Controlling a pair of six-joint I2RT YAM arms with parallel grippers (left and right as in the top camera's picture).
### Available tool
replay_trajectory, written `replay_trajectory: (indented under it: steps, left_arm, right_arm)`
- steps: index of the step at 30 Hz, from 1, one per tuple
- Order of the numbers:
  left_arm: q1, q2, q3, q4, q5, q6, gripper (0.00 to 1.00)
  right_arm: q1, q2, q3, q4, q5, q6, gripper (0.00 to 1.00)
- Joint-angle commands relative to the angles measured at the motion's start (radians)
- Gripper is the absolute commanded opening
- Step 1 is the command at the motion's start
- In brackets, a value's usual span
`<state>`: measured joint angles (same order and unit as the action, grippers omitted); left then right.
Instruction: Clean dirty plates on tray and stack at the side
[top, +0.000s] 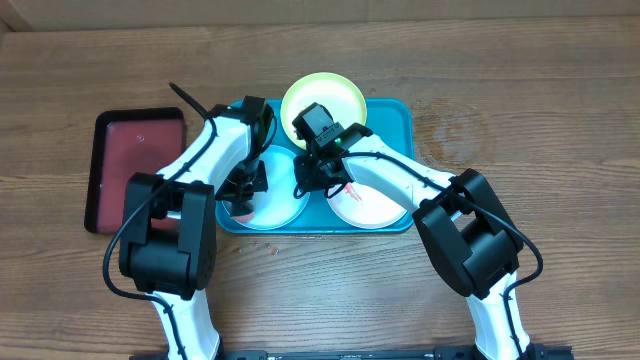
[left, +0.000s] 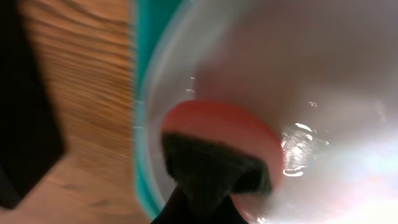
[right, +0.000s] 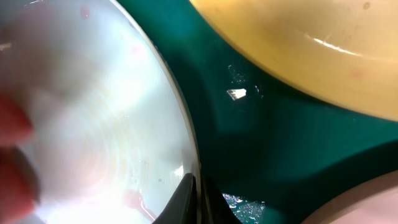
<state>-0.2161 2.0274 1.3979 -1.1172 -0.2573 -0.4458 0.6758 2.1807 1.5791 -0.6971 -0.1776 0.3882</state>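
Pale-blue plate (top: 283, 207) lay beneath the left hand (top: 243, 190).
Its fingers were pressed together, tips holding a red and dark sponge on it.

1. Overhead view: no text, label, brand, number or sign can be read.
2. Left wrist and right wrist views: both are close and blurred, and no writing or markings can be read in either.
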Motion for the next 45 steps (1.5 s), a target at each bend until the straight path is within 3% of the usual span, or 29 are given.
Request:
replay_trajectory:
  steps: [1, 7, 13, 19, 23, 27, 35, 42, 45]
  left_arm:
    - [0.005, -0.014, 0.150, -0.048, -0.082, -0.071, 0.04]
    - [0.062, -0.152, 0.323, -0.056, -0.038, -0.164, 0.04]
    - [0.206, -0.250, 0.330, -0.021, 0.077, -0.156, 0.04]
    - [0.388, -0.233, 0.317, -0.072, 0.093, -0.115, 0.04]
    - [0.504, -0.197, 0.311, -0.071, 0.185, -0.101, 0.04]
    - [0.597, -0.152, 0.310, -0.069, 0.242, -0.055, 0.04]
    - [0.660, -0.105, 0.310, -0.052, 0.251, -0.055, 0.04]
    - [0.665, -0.091, 0.310, -0.047, 0.251, -0.055, 0.04]
    - [0.665, -0.090, 0.310, -0.046, 0.251, -0.055, 0.04]
  right_arm:
    - [0.011, 0.008, 0.024, -0.011, -0.011, -0.023, 0.04]
    - [0.011, 0.007, 0.128, -0.093, -0.010, -0.051, 0.04]
    - [0.021, 0.007, 0.273, -0.205, 0.152, -0.063, 0.04]
    - [0.077, 0.007, 0.438, -0.343, 0.506, -0.087, 0.04]
    - [0.136, 0.007, 0.528, -0.399, 0.782, -0.134, 0.04]
    - [0.217, 0.007, 0.583, -0.396, 1.065, -0.281, 0.04]
    - [0.319, 0.007, 0.583, -0.243, 1.354, -0.567, 0.04]
    - [0.364, 0.007, 0.583, -0.107, 1.419, -0.903, 0.04]
    - [0.370, 0.007, 0.583, -0.070, 1.439, -0.939, 0.04]
